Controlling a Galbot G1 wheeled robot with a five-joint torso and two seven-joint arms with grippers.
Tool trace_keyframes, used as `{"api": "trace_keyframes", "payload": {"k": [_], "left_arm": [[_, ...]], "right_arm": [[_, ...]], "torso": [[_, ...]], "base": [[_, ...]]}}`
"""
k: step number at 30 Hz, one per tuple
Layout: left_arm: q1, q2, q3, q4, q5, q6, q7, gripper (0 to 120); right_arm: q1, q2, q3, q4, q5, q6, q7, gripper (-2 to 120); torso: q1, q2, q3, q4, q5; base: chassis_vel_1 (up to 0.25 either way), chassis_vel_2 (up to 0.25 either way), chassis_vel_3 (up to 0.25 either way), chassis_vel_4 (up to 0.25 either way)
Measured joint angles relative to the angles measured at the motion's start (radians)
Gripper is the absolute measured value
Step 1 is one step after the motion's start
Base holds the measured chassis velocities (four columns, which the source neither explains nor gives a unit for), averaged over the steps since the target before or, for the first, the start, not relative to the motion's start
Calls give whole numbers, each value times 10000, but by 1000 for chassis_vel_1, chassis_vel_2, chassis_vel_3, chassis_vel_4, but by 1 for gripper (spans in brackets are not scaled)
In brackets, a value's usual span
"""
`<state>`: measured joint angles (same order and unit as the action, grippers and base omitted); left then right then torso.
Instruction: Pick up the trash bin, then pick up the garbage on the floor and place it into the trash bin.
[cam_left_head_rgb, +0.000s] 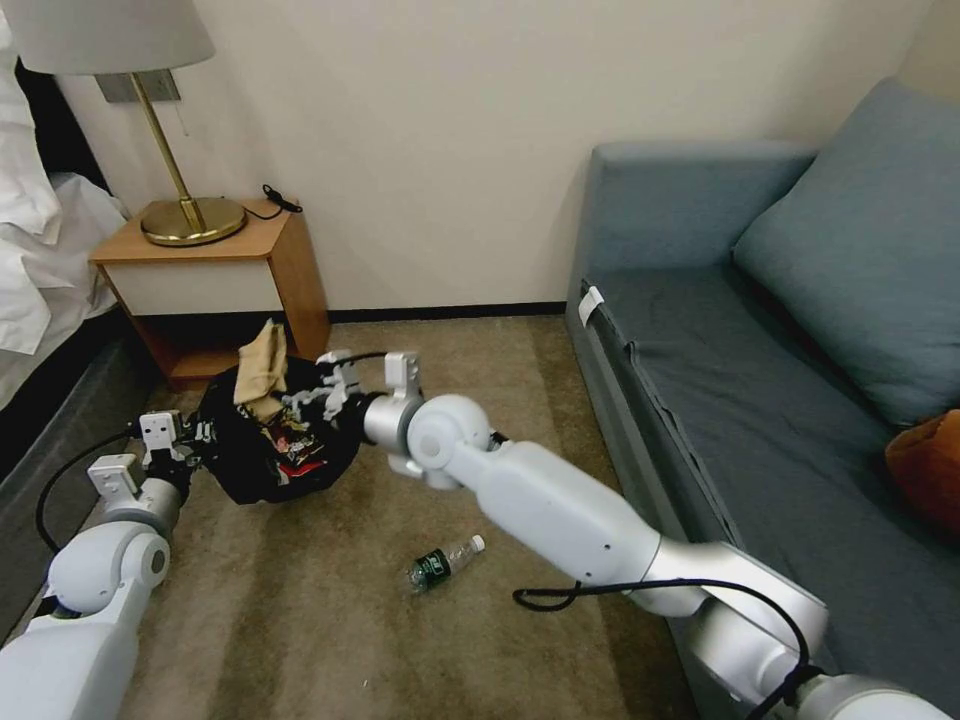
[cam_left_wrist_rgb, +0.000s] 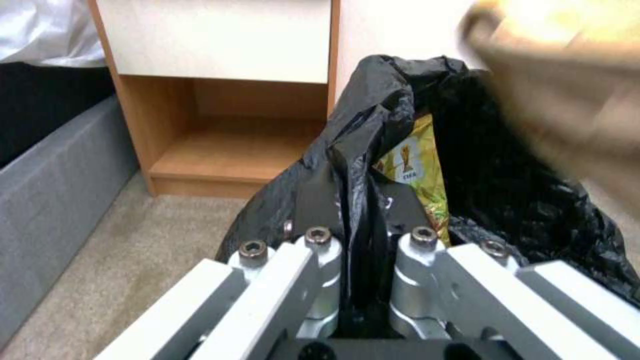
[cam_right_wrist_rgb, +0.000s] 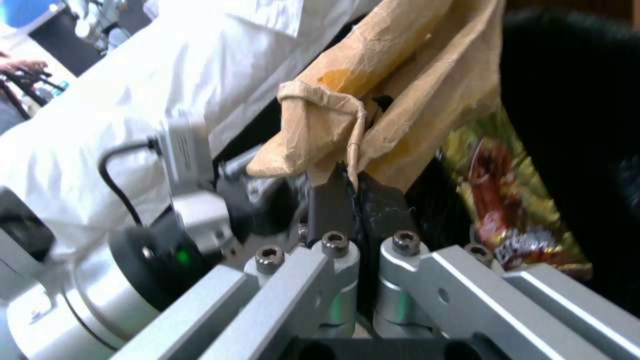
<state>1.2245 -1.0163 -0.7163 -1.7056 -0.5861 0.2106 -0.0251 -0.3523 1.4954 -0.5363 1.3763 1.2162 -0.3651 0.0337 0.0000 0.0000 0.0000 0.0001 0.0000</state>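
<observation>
The trash bin (cam_left_head_rgb: 240, 470), wrapped in its crinkly black bag, hangs tilted above the carpet floor (cam_left_head_rgb: 300, 620) by the nightstand. My left gripper (cam_left_head_rgb: 205, 436) is shut on a fold of the bag's rim (cam_left_wrist_rgb: 357, 165). A red wrapper (cam_left_head_rgb: 300, 455) and a yellow-brown wrapper (cam_left_wrist_rgb: 417, 170) lie inside the bin. My right gripper (cam_left_head_rgb: 298, 404) reaches over the bin's mouth, shut on the lower edge of the crumpled tan paper bag (cam_left_head_rgb: 262, 368), which stands above the opening (cam_right_wrist_rgb: 400, 95). A small clear bottle with a green label (cam_left_head_rgb: 443, 562) lies on the carpet, below the right forearm.
A wooden nightstand (cam_left_head_rgb: 215, 262) with a brass lamp (cam_left_head_rgb: 190, 215) stands right behind the bin. A bed with white bedding (cam_left_head_rgb: 40, 260) is on the left and a blue-grey sofa (cam_left_head_rgb: 760, 400) on the right. Open carpet lies in front.
</observation>
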Motion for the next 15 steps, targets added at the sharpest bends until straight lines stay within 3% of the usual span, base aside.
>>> {"api": "trace_keyframes", "payload": {"k": [15], "left_arm": [[18, -1, 1, -187, -115, 21, -18, 5]], "right_arm": [[-101, 140, -665, -1270, -1171, 609, -230, 0]], "torso": [[0, 0, 0, -3, 0]], "base": [[0, 0, 0, 0]]}}
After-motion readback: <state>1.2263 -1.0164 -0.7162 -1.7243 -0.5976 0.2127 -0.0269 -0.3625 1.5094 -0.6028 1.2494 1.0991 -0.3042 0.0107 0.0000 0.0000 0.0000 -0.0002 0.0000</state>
